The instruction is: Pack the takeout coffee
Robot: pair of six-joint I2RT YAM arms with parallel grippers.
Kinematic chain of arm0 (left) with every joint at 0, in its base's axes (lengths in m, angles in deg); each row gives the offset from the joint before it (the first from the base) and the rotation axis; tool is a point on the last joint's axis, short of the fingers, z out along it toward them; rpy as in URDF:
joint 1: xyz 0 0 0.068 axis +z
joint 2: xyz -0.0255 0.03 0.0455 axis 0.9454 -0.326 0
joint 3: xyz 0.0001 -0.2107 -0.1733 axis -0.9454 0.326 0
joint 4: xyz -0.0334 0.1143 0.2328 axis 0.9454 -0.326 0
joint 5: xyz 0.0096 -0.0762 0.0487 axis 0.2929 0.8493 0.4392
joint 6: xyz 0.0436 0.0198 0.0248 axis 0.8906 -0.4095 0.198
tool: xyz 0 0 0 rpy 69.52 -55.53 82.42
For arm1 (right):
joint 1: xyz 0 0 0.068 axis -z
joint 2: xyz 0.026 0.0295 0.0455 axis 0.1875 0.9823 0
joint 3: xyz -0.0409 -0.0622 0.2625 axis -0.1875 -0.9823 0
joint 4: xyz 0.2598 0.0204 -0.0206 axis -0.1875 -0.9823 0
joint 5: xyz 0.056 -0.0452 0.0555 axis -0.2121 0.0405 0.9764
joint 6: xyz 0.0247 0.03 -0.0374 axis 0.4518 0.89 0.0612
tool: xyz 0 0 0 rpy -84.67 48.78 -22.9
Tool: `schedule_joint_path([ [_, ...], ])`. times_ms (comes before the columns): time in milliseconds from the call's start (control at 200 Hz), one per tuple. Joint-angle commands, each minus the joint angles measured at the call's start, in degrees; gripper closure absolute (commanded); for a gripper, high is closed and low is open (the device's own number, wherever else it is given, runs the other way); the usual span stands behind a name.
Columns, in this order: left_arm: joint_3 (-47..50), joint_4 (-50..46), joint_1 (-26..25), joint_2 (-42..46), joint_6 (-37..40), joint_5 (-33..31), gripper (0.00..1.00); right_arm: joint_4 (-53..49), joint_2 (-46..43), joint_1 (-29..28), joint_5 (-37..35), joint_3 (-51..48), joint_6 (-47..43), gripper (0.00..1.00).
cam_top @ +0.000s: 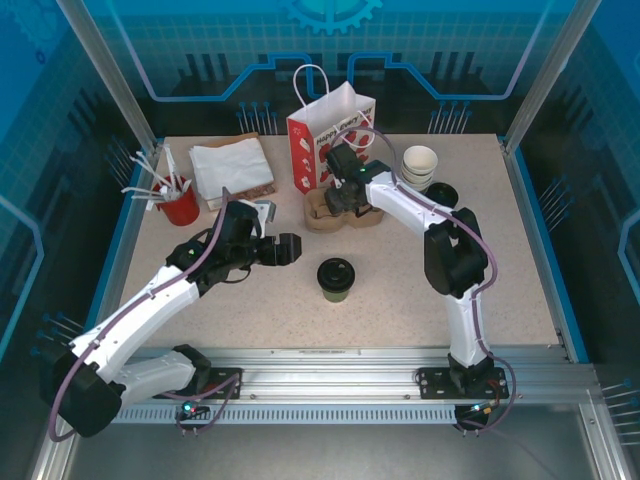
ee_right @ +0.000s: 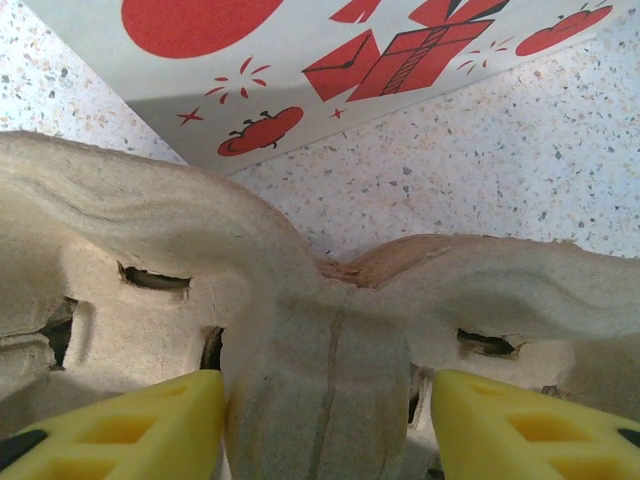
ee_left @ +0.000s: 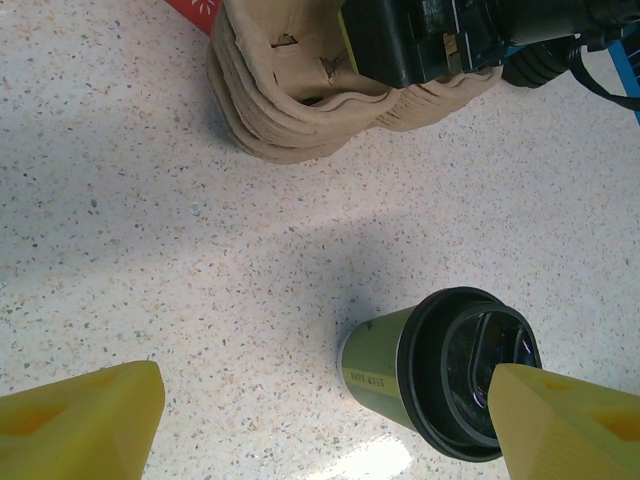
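left claw [cam_top: 288, 249] wide open, empty, near takeout coffee [cam_top: 336, 279] at desk [cam_top: 250, 320] centre | right claw [ee_right: 325, 400] half-open astride carrier [ee_right: 150, 230] ridge, hold unclear | we are risking crumpling soft ridge

site: robot lab cell | evidence: aluminium frame [cam_top: 108, 70], blue circuit-print panels [cam_top: 200, 40], mounting rail [cam_top: 330, 385]

One takeout coffee [cam_top: 336, 279], one stack of cardboard cup carriers [cam_top: 322, 213], one red-printed gift bag [cam_top: 318, 135], one loose black lid [cam_top: 444, 192], one red cup [cam_top: 180, 208] of stirrers, one napkin pile [cam_top: 230, 168] — and a single stack of lidless cups [cam_top: 420, 165], too nested to count.
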Motion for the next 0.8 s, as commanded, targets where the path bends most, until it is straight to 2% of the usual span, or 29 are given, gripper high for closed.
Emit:
schedule_joint_path([
  [0,-1.28,0.81,0.27,-0.44,1.05,1.10,0.14,-0.84,0.68,0.91,0.39,0.94,0.57,0.47],
  [290,-0.72,0.72,0.38,-0.23,1.03,1.02,0.14,-0.84,0.04,0.92,1.48,1.24,1.17,0.58],
  [790,-0.32,0.90,0.38,-0.16,1.12,1.36,0.14,-2.80,-4.26,0.84,1.17,3.36,1.27,0.57],
])
